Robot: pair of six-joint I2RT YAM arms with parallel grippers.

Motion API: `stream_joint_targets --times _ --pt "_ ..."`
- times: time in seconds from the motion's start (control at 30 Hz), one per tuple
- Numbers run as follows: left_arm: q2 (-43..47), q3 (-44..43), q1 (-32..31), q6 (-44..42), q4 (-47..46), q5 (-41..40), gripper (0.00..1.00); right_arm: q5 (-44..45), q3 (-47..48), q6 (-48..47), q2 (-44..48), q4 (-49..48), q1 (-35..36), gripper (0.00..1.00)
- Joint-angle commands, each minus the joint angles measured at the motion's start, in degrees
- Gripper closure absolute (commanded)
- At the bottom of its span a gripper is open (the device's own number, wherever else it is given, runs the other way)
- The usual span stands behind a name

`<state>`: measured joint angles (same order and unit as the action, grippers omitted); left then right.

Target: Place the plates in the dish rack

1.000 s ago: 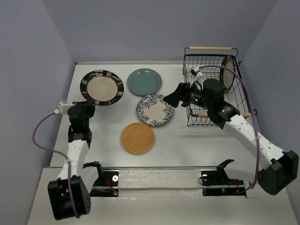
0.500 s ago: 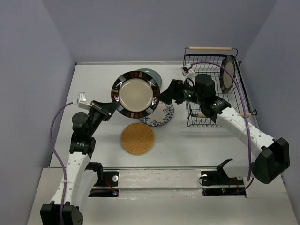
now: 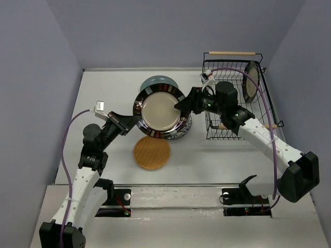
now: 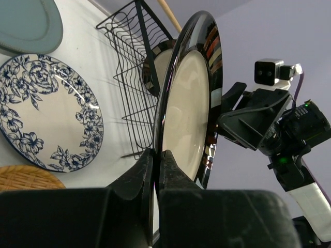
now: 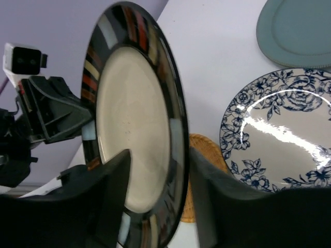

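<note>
Clamping the near rim of a striped plate [image 3: 160, 112], the left gripper [image 4: 155, 155] had its fingers pinched fully together on the dark edge. Plate was off the table [image 3: 103, 88], held roughly level, beige face up.

Right gripper [image 5: 159, 155] sat at the opposite rim of the same plate, one finger across the beige face and the other just outside the dark rim. Jaws straddled the rim, but I couldn't tell whether the pads were actually biting on it.

From the top view, the held plate hung between both arms, over the floral plate [image 3: 185, 126] and hiding most of it. Teal plate [image 3: 155, 81] lay flat behind it, partly covered. Woven plate [image 3: 151, 152] lay flat on the near side, just beside the floral one.

Dish rack [image 3: 227, 67] stood at the far right of the table, wooden handle [image 3: 231, 52] along its far end. Second striped plate [image 3: 252, 80] stood on edge inside the rack, at its right side. Right arm reached leftward across the rack's near-left corner.
</note>
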<state>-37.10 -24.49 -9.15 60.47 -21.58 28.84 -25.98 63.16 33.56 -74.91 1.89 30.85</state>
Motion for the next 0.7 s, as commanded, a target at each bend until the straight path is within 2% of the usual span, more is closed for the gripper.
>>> stream_joint_targets --times 0.0,0.1,0.17,0.2,0.23,0.3,0.4,0.43,0.5,0.53,0.57,0.67 --pt "-0.77 -5.39 -1.57 3.08 -12.69 4.20 0.94 -5.48 0.39 1.42 -0.32 -5.49 0.53 0.57" --pt "-1.65 -6.27 -1.75 3.17 -13.04 4.91 0.94 -6.36 0.56 1.86 -0.67 -5.85 0.53 0.58" --pt "-2.45 -6.80 -2.01 3.08 -13.40 5.35 0.94 -7.07 0.65 1.68 -0.76 -5.85 0.53 0.75" --pt "-2.80 -6.89 -1.93 2.82 -13.48 5.61 0.94 -7.16 0.83 1.51 -0.76 -5.76 0.53 0.90" --pt "-2.80 -7.06 -2.01 2.55 -13.40 5.79 0.94 -6.90 0.83 1.51 -0.50 -5.76 0.53 0.93" --pt "-3.24 -7.67 -2.01 2.11 -13.31 6.57 0.76 -6.10 0.92 0.89 0.64 -5.85 0.53 0.93" --pt "-4.55 -10.04 -2.01 -0.51 -11.47 9.91 0.33 -2.42 1.44 -0.95 3.79 -5.76 -0.26 0.93" --pt "-5.17 -10.83 -2.01 -3.75 -8.07 11.22 0.17 -0.93 2.23 -1.74 4.59 -5.58 -1.57 0.93" --pt "-5.26 -13.90 -2.01 -8.32 -2.35 11.06 0.04 0.31 3.55 -1.83 6.44 -5.15 -3.42 0.93" --pt "-5.00 -15.14 -2.01 -11.05 0.81 10.45 0.01 0.57 4.51 -2.35 6.80 -4.10 -5.52 0.93" --pt "-4.74 -16.19 -1.93 -16.47 7.28 8.36 0.01 1.36 6.43 -2.62 7.15 -3.39 -6.76 0.93" --pt "-3.42 -20.06 -2.01 -25.64 17.17 4.13 0.01 1.89 11.18 -3.24 7.59 0.65 -12.20 0.93"
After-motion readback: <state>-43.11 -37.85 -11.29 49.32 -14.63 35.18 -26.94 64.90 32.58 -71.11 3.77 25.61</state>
